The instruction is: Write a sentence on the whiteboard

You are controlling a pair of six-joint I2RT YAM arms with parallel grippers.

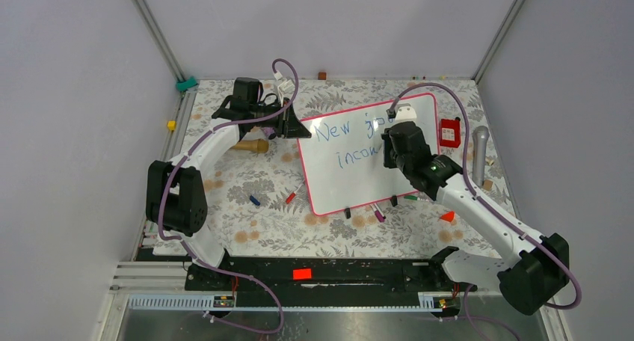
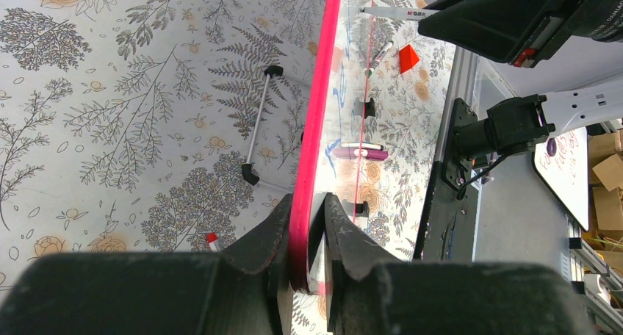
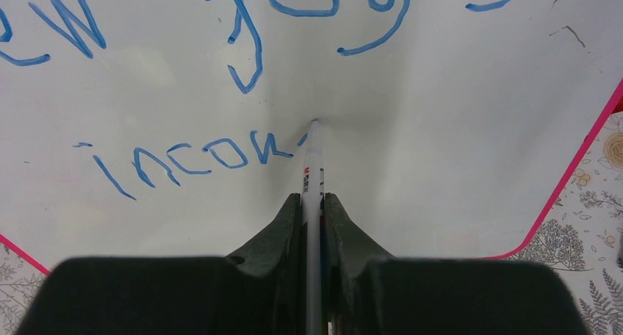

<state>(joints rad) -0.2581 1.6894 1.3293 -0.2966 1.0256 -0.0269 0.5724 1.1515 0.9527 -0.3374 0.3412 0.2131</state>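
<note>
The whiteboard (image 1: 351, 188) is sitting on the flowered table (image 1: 247, 221), right of the middle and between the two arms, with its black clips along the near edge. From above, the left gripper (image 1: 294, 128) is reaching to the board's left edge. The right gripper (image 1: 394, 145) is hanging over its right half and hiding the ends of both lines of the sentence (image 1: 338, 131), so only "New" and "incou" are reading clearly. How the fingers are set is not showing from above; the wrist cameras are giving that. The left wrist view is looking along the board edge-on: the left gripper (image 2: 307, 203) is pinching the pink frame of the whiteboard (image 2: 323, 78) between its fingers. A metal rod (image 2: 257, 122) with black ends is showing beside the frame, and I cannot make it out from above. A purple pen (image 2: 360, 153) is lying past the board. The right wrist view is facing the whiteboard (image 3: 455, 129) closely: the right gripper (image 3: 312, 203) is clamping a marker (image 3: 313, 166), whose tip is touching the white surface just right of the lower line's last blue stroke. Here the sentence (image 3: 220, 153) is showing "incou" whole, while the upper line is being cut by the picture's top edge.
</note>
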